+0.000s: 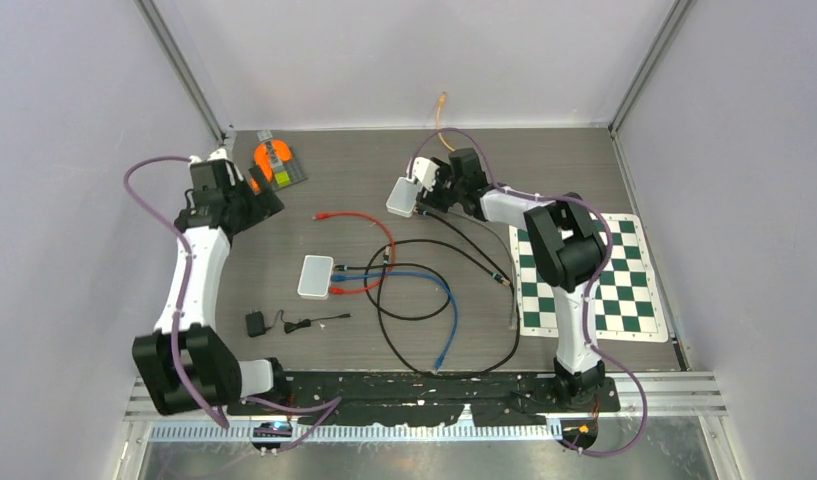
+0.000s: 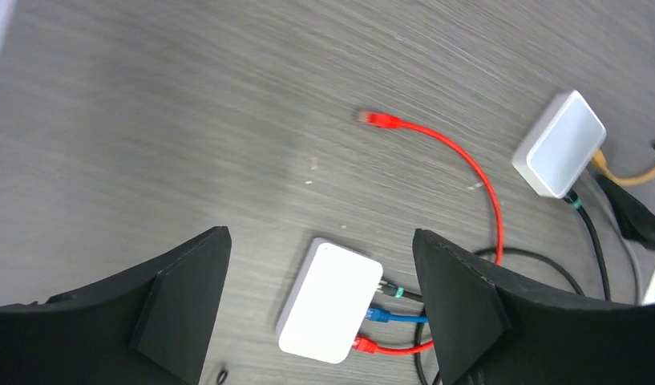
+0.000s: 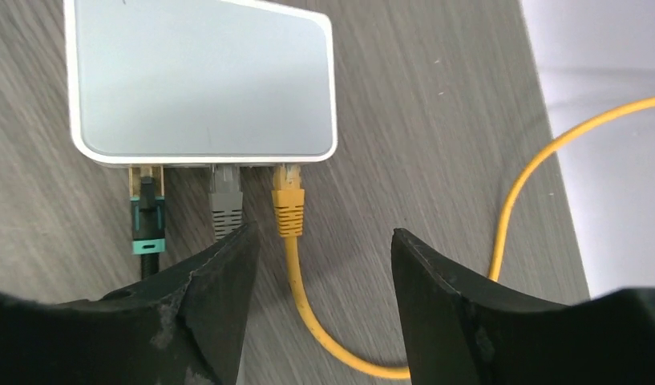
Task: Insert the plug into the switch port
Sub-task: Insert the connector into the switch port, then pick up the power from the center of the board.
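Observation:
A white switch point(image 3: 204, 80) lies at the back of the table, also in the top view point(image 1: 403, 196). Three plugs sit in its ports: a black and teal one point(image 3: 147, 220), a grey one point(image 3: 225, 204) and a yellow plug point(image 3: 289, 204). My right gripper point(image 3: 324, 233) is open just behind the yellow plug, with the yellow cable point(image 3: 308, 309) running loose between its fingers, untouched. My left gripper point(image 2: 320, 237) is open and empty, high above a second white switch point(image 2: 330, 301) that holds black, blue and red plugs.
A loose red plug point(image 2: 380, 119) ends the red cable point(image 1: 369, 222). Black and blue cable loops point(image 1: 424, 300) spread over the table's middle. A checkered mat point(image 1: 594, 280) lies right, a small black adapter point(image 1: 255, 323) front left, and an orange and grey object point(image 1: 274, 163) back left.

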Controlling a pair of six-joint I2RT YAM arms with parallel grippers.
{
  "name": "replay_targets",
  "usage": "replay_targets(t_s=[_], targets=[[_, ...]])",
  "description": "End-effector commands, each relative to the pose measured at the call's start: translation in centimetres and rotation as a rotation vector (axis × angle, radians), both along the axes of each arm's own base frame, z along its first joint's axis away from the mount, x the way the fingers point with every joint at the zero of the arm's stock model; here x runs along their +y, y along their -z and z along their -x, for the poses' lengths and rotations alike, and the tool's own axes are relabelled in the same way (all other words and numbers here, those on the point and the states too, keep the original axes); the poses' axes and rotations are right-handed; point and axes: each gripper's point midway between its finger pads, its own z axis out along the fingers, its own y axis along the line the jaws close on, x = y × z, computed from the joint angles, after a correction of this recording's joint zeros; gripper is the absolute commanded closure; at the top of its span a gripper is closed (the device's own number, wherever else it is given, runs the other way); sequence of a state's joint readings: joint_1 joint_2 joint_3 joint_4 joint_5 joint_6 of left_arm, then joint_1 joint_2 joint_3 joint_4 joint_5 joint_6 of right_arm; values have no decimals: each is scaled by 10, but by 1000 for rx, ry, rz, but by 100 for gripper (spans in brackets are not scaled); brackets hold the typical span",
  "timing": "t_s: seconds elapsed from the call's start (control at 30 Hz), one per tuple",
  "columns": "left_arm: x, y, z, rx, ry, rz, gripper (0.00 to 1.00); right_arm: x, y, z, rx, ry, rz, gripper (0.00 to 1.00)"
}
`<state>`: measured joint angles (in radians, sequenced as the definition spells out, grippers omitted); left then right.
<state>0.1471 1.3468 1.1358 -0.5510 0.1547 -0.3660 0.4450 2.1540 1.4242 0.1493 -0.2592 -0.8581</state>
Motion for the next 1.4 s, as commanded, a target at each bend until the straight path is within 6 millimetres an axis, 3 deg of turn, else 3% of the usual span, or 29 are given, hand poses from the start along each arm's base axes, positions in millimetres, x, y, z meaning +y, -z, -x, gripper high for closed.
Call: replay_targets(t_s=[0.0,0.03,0.17,0.3,0.47,0.57,0.6,0.63,0.67,0.7,0.73,0.77,0.83,0.97,1.13,1.37], targets=[[38,-6,33,-11,-286,-61,14,9,-118,2,-164,46,-179,32],[44,1,44,3,-350,-71,14,8,-136,6,-186,67,-196,32],[65,23,92,80,-578,-112,18,-3,-172,22,-215,158,-236,32],[58,48,132,197,-710,-44,19,4,-189,57,-186,167,-313,35],[28,62,133,150,-604,53,26,39,-189,120,-75,161,-434,38],[15,56,138,135,-489,-101,26,42,-184,142,-56,246,-440,38],[9,54,138,133,-444,-152,26,46,-192,151,-63,254,-469,38],[2,55,140,139,-400,-186,26,44,-184,157,-52,261,-469,38],[-8,57,143,145,-359,-203,26,46,-194,164,-56,265,-517,38],[-13,61,147,163,-361,-205,26,43,-187,169,-43,274,-522,38],[-16,65,155,191,-390,-193,26,41,-195,172,-43,290,-571,39],[-20,73,163,227,-404,-177,26,37,-188,175,-18,316,-591,39],[-32,83,170,258,-426,-107,27,27,-193,182,-9,356,-651,39],[-60,93,167,229,-382,10,33,23,-186,200,47,346,-697,41],[-62,109,172,262,-389,-12,33,8,-172,213,64,367,-707,41],[-74,133,171,308,-426,52,34,-2,-177,220,41,368,-720,41]])
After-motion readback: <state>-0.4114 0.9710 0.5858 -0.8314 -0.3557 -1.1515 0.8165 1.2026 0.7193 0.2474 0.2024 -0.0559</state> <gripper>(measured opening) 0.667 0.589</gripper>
